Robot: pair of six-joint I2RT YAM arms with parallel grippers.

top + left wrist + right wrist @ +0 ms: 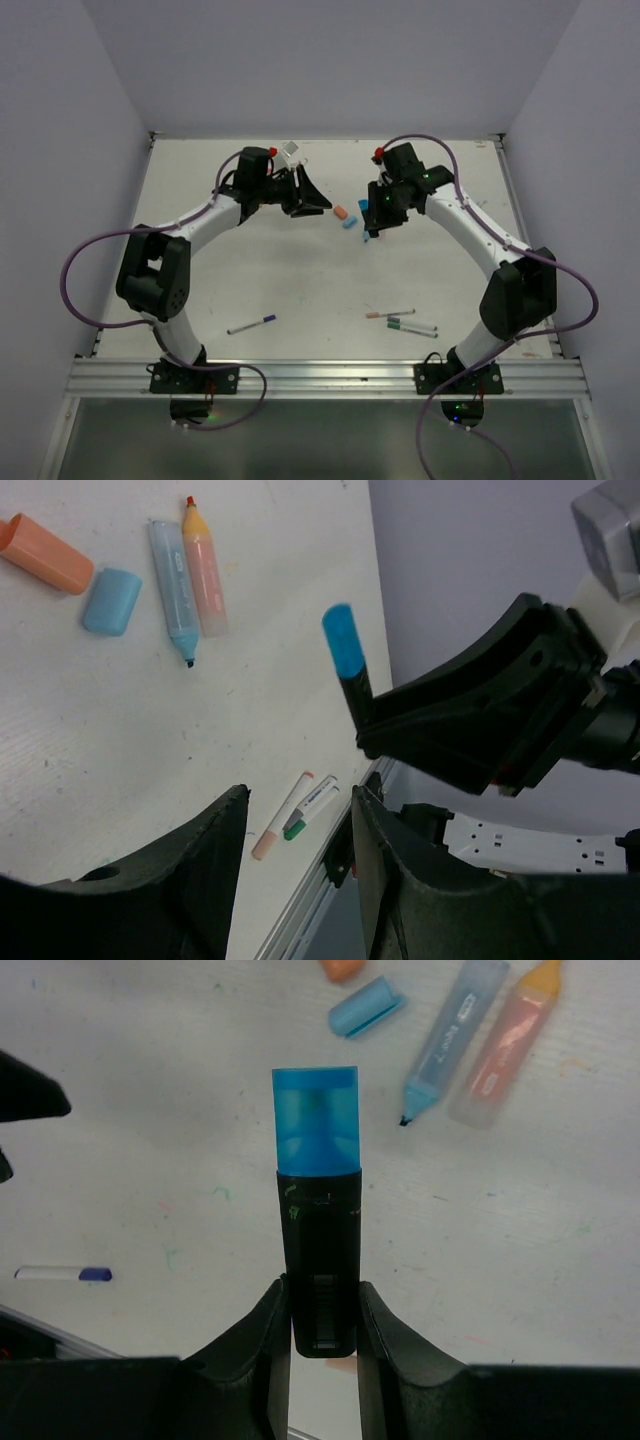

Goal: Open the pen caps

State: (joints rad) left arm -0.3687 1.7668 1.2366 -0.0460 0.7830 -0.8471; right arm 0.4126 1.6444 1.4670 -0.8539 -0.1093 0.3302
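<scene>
- Right gripper (322,1290): fingers pinching the barrel of a black highlighter (320,1250), held up above the desk (300,280).
- The clear-blue cap (316,1120) is still seated on that highlighter, on the end pointing away from the wrist.
- Left gripper (300,798): fingers spread, nothing between them. It sits left of the held highlighter and does not touch it.
- Both grippers are over the far half of the desk, facing each other across the middle.
- The orange cap (45,555) and light-blue cap (112,600) are off and lie loose on the desk between the two grippers. They are right beside each other.
- The light-blue highlighter (172,585) and orange highlighter (205,575) lie flat and side by side, touching along their length. Both tips are bare, and both sit just beside the loose caps.
- A thin white pen (245,326) lies alone near-left of centre, with its purple cap (268,319) on.
- A pinkish-capped pen (390,314) and a green-capped pen (410,325) lie close together at the near right, by the right arm's base. Their caps look to be on, but they are too small to be sure.
</scene>
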